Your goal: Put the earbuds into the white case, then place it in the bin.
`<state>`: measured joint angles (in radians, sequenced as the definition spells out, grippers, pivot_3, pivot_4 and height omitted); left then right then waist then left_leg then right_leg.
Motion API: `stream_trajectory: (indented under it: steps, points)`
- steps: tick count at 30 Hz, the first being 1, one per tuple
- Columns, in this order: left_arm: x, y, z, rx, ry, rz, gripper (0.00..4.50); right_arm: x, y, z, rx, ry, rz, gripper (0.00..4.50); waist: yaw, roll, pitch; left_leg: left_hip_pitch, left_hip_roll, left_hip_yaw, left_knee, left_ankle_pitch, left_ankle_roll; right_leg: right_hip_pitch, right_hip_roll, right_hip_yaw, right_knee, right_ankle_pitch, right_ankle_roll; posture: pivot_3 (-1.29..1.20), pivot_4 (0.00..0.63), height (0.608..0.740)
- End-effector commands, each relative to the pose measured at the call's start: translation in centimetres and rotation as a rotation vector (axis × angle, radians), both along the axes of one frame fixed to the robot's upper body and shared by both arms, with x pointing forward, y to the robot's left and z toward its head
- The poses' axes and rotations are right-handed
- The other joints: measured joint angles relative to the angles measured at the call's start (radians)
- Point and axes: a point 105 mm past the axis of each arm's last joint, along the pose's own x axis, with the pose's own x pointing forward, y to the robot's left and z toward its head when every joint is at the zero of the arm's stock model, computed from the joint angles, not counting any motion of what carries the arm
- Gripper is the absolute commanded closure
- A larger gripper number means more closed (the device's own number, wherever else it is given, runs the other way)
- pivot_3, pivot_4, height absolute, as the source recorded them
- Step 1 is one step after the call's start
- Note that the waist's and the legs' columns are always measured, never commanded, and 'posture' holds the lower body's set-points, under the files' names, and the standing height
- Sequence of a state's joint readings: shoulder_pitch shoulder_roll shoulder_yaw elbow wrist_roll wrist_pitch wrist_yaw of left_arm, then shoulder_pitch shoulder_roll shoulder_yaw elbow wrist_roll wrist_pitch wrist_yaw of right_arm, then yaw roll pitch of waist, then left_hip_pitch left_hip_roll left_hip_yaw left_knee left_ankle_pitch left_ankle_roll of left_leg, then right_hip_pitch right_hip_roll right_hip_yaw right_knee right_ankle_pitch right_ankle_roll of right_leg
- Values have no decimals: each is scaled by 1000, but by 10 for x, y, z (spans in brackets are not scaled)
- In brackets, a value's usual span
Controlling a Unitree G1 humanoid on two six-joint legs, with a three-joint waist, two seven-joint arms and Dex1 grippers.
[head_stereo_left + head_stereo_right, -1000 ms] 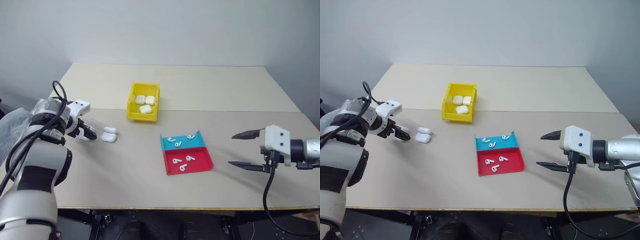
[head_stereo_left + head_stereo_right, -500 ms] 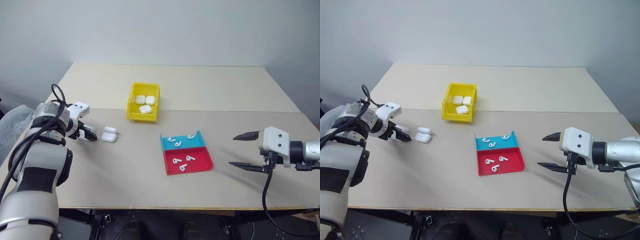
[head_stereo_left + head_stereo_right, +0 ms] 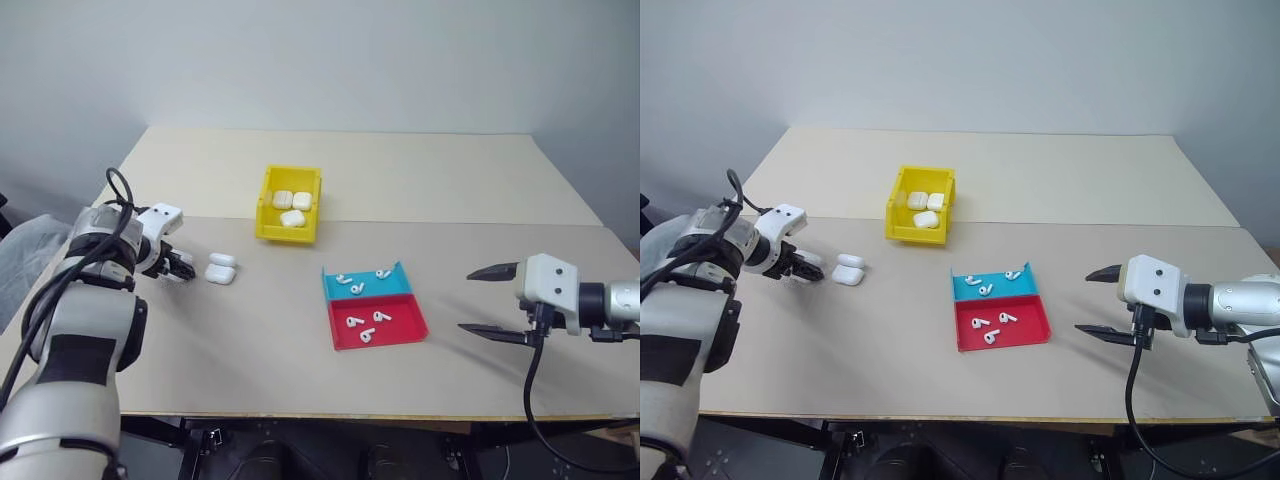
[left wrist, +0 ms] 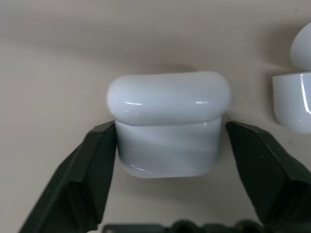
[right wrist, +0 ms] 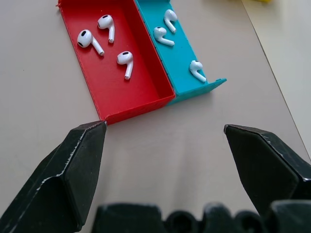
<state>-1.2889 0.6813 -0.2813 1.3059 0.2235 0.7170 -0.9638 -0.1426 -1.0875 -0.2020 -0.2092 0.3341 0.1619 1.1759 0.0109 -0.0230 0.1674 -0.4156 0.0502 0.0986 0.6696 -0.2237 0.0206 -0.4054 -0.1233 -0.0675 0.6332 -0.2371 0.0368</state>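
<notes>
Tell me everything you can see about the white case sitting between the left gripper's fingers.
The white case is small, glossy and rounded, like smooth plastic, with a seam between its lid and body; the lid looks open. It rests on the beige table, with the left gripper closing on it, one black finger on each side. A second white case stands close beside it without touching. Both lie left of the yellow bin.

A plain pale wall [image 3: 330, 60] fills the back of the room, evenly lit. In front of it stands a beige table [image 3: 430, 180]; a straight seam [image 3: 470, 222] crosses its top. Under the near edge the floor [image 3: 330, 455] is dark, perhaps with black frame parts.
</notes>
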Motion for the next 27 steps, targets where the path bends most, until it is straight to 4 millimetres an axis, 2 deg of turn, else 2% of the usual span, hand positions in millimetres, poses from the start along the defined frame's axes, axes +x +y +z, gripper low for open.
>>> stream_trajectory:
  steps: [1,5,8,11,15,18,20,23,24,27]
  points:
    - [-1,5,-2,31,1,2,1707,-1,2,7,-7,-35,4,0,0,0,0,0,0,0,0,0,0,0,0,0,0,0,0,0,150,740]
    - [2,5,3,39,-22,-12,1707,-1,2,8,-7,-36,1,0,0,0,0,0,0,0,0,0,0,0,0,0,1,0,0,0,150,740]
    - [6,2,20,31,-60,-42,1707,-1,0,10,-7,-39,-3,0,0,0,0,0,0,0,0,0,0,0,0,0,1,0,0,0,150,740]
    - [9,-3,44,13,-111,-76,1707,-3,0,14,-5,-47,1,0,0,0,0,-1,0,0,0,0,0,0,0,0,0,0,0,0,150,740]
    - [11,-22,89,-27,-243,-185,1707,-6,2,23,-14,-78,29,0,0,-1,0,-3,0,0,1,1,-2,-2,0,0,-2,0,0,0,150,740]
    - [0,-48,119,-86,-372,-293,1707,-7,6,31,-19,-94,57,0,-1,0,0,-6,0,-1,3,1,-3,-3,0,0,-1,0,1,0,150,740]
    - [-9,-71,133,-98,-566,-410,1707,-9,11,35,-30,-100,87,0,-2,2,-1,-5,0,-1,4,1,-2,-2,-1,0,-1,0,1,0,150,740]
    - [-34,-102,132,-116,-737,-571,1707,-8,19,39,-51,-85,118,0,-5,3,-2,-3,1,-5,6,1,-2,0,-1,2,1,0,1,0,150,740]
    - [-47,-121,128,-166,-822,-678,1707,-9,23,41,-76,-75,147,0,-6,3,-2,-3,1,-5,6,1,-2,0,-1,2,1,0,1,0,150,740]
    - [-81,-155,114,-315,-994,-873,1707,-10,36,46,-143,-60,232,0,-11,4,-2,-1,1,-4,6,0,0,0,0,3,2,0,0,0,150,740]
